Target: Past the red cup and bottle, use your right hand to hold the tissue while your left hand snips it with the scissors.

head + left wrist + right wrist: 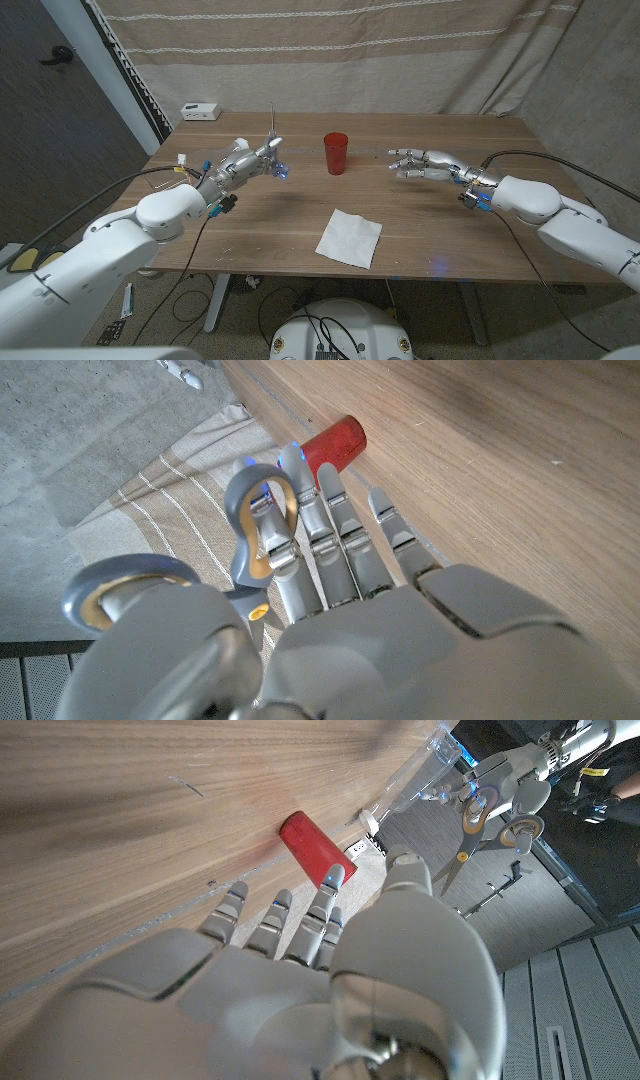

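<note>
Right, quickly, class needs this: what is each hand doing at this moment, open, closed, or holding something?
Left hand: holding the scissors, fingers through the handles.
Right hand: open, fingers spread above the table, holding nothing.

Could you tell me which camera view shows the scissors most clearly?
The right wrist view: the scissors appear whole, handles and blades, held by the left hand. The left wrist view shows just their grey handle loops; in the head view they are tiny.
</note>
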{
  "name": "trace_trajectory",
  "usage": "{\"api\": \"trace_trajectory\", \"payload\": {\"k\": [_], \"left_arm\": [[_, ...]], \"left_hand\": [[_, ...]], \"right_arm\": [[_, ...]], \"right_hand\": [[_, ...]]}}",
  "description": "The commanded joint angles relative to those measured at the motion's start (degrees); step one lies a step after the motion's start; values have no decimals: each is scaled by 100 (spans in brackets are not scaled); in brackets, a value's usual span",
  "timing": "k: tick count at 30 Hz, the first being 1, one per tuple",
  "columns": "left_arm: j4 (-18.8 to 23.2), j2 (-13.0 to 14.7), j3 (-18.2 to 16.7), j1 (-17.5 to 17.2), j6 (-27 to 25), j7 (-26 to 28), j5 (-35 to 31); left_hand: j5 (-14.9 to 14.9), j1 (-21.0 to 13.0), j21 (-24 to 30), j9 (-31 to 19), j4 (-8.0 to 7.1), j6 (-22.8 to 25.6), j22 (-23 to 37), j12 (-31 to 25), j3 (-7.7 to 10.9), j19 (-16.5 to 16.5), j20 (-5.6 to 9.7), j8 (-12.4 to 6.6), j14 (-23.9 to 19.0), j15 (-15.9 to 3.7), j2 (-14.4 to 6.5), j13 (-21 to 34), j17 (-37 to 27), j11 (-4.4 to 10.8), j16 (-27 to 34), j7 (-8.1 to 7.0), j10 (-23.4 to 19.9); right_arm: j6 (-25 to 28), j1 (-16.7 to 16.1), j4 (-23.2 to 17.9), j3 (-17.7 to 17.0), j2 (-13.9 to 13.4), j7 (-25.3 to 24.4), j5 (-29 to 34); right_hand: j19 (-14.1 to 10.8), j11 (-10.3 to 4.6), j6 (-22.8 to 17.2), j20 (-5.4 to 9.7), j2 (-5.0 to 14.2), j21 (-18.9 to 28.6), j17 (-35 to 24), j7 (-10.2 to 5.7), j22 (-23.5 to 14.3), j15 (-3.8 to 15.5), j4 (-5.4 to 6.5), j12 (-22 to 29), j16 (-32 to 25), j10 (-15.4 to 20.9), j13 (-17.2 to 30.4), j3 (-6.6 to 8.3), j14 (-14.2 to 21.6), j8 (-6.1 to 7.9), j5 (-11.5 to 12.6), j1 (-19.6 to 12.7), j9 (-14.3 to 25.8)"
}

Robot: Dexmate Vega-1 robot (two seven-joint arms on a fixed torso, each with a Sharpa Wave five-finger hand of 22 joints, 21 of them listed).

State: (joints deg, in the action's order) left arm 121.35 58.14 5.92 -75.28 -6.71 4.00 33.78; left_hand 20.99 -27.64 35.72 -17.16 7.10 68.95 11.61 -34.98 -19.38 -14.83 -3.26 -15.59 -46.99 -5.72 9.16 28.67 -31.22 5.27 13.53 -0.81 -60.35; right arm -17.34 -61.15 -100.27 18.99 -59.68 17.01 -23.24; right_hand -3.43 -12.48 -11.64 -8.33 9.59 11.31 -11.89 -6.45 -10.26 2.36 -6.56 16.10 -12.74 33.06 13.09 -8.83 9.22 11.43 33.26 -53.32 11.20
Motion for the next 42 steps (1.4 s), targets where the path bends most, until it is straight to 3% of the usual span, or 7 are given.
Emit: {"api": "trace_trajectory", "payload": {"k": [1,9,20,28,42], "left_arm": [[-63,-62,39,30,80,47,-49],[-19,-49,-22,-30,144,93,-119],[27,-96,-112,-96,220,152,-200],[50,-100,-123,-111,196,110,-208],[19,-115,-95,-123,144,84,-189]], "left_hand": [[31,-67,-27,-14,-11,-150,28,-31,1,11,22,28,-17,-638,-28,2,-13,364,-26,179,-345],[38,-75,-49,-26,-16,-153,30,-50,1,34,10,35,43,-643,-31,1,-18,347,-53,178,-314],[43,-81,-58,-17,-21,-156,33,-67,1,27,3,51,51,-640,-33,-13,-23,372,-57,172,-312],[47,-85,-67,-20,-24,-150,34,-80,0,29,10,54,38,-653,-31,-29,-25,370,-54,165,-319],[52,-92,-83,-24,-30,-149,38,-109,-1,25,17,66,38,-646,-30,-41,-29,358,-59,161,-302]], "right_arm": [[-16,216,124,175,-134,502,-5],[-60,432,252,319,-190,936,-39],[-116,860,236,550,-369,1438,434],[-197,874,123,670,-425,1563,612],[-198,676,-147,641,-617,1255,1039]], "right_hand": [[-16,19,27,-39,40,39,-14,19,-22,607,30,-13,-11,10,10,12,5,-14,-8,18,6],[-5,20,96,-48,41,32,-13,16,-22,583,26,-74,15,-107,-10,50,-56,-33,-30,-19,4],[41,19,210,-53,34,14,0,-27,-22,573,-25,-166,56,-292,-38,131,-140,-55,-51,-151,3],[45,17,246,-44,86,15,2,-63,-24,597,-56,-210,70,-381,-52,222,-179,-51,-57,-269,3],[80,17,406,-31,59,8,11,-110,-25,592,-84,-309,131,-606,-81,325,-358,-73,-86,-414,4]]}}
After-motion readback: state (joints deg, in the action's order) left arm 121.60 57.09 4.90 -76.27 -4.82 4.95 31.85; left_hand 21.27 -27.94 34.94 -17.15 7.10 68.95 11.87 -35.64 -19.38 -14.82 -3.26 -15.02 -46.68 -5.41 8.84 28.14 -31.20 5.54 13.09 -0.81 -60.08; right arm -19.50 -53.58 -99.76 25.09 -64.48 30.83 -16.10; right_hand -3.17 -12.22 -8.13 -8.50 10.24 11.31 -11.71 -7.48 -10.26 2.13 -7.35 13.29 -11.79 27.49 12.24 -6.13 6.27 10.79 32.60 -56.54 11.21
